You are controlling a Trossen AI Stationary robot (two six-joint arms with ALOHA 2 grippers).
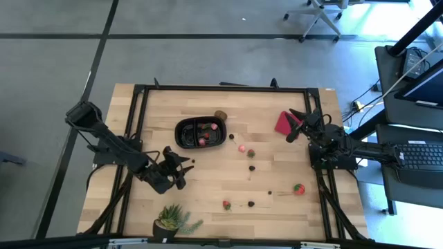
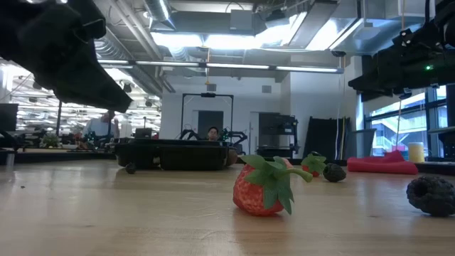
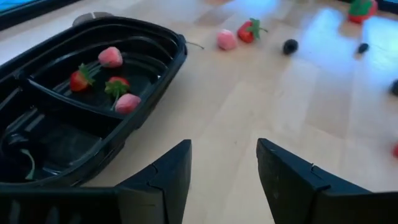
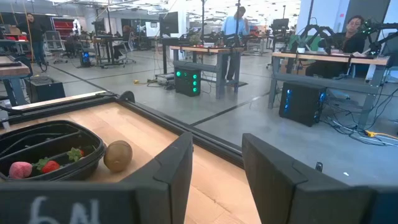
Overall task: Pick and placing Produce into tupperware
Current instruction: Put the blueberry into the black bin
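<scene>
The black tupperware (image 3: 81,99) already carries a few red and pink strawberry pieces (image 3: 111,56) in one of its compartments, with the neighbouring compartments looking nearly bare, so by my reading the job is under way but far from finished. Most of the produce is not yet packed: a pink piece (image 1: 242,147), a red strawberry (image 1: 250,153) and dark berries (image 1: 252,167) lie scattered on the table (image 1: 208,187) well beyond the left hand, just past the tray, with a larger strawberry (image 1: 298,187) and more small pieces (image 1: 226,205) farther out. The brown round piece (image 4: 117,155) sits just outside the tray's rim, touching or almost touching it. The left hand (image 3: 224,180) hangs over bare wood just beside the tray's near edge, its two fingers (image 3: 168,180) parted to a moderate gap with nothing between them and nothing touched. The right hand (image 4: 214,180) waits at the far corner of the table near the flat red square object (image 1: 284,123), fingers likewise partly apart and empty, the tray and brown piece ahead of it and off to one side.
</scene>
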